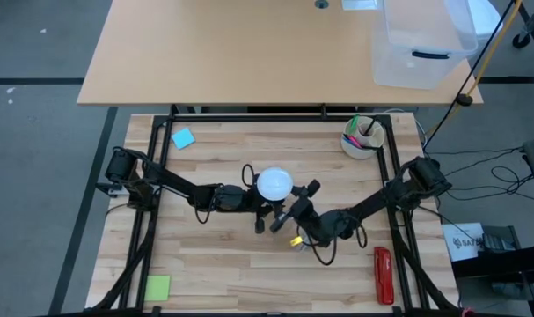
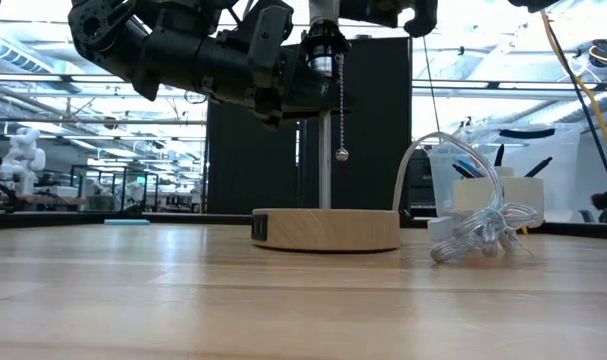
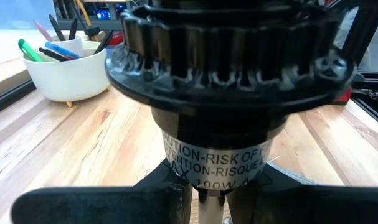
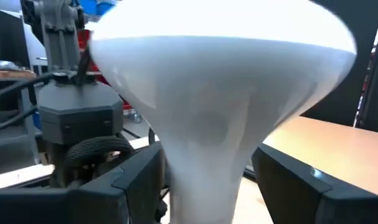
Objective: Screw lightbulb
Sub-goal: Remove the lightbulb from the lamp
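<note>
Wooden table [image 1: 223, 264]: left gripper [image 1: 259, 209] fingers clamp lamp's metal pole; right gripper [image 1: 284, 214] fingers straddle lightbulb [image 1: 274, 184] neck, grip uncertain; next, twist.

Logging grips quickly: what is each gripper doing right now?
Left gripper: shut on the metal pole of the lamp.
Right gripper: jaws either side of the lightbulb neck; contact cannot be told.

Both arms crowd the bulb [image 1: 274, 184] at mid-table; pen cup [image 1: 362, 136] blocks the far right corner, while the near boards lie open.
</note>
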Motion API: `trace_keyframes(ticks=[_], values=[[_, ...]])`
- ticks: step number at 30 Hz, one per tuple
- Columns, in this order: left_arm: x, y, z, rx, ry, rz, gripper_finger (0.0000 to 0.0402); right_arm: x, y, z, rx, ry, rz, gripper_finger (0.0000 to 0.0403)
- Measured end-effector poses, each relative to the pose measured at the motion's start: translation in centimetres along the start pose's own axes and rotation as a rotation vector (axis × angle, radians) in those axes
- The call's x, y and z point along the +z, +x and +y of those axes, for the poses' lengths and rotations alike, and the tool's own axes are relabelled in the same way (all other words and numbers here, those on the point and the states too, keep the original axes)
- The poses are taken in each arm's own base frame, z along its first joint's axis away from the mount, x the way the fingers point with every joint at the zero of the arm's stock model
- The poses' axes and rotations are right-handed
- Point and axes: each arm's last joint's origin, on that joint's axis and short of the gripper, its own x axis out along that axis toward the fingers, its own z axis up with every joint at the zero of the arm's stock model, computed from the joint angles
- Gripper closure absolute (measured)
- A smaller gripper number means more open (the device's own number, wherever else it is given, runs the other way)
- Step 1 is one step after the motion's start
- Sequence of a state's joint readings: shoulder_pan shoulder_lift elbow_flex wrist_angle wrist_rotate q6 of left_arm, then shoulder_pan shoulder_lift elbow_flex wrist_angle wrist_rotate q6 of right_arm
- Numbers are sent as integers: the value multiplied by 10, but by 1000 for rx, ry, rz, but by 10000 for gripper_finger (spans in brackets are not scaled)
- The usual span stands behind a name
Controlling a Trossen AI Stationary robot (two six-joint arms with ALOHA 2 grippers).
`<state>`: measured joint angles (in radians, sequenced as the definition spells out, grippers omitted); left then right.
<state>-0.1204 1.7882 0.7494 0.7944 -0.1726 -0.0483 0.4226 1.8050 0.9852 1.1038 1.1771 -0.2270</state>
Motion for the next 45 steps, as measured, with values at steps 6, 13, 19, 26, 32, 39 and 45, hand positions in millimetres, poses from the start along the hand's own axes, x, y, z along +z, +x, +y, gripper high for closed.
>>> trace_keyframes(ticks=[6, 13, 19, 26, 32, 39, 45], values=[[0, 0, 0, 0, -3, 0, 338, 0, 4, -2, -8, -7, -1, 172], [0, 0, 0, 0, -3, 0, 338, 4, 3, -3, -11, -51, -23, 176], [0, 0, 0, -13, 3, 1, 338, 3, 3, -1, 41, -62, -36, 221], [-3, 0, -2, -86, 31, 34, 338, 3, 2, 0, 85, -79, -15, 233], [-4, -1, -4, -109, 35, 51, 338, 8, -1, -1, 158, -86, 12, 237], [-4, -1, -6, -150, 37, 50, 338, 19, -2, -8, 266, -121, 72, 239], [-4, -1, -6, -185, 41, 50, 338, 28, 3, -22, 364, -167, 140, 239]])
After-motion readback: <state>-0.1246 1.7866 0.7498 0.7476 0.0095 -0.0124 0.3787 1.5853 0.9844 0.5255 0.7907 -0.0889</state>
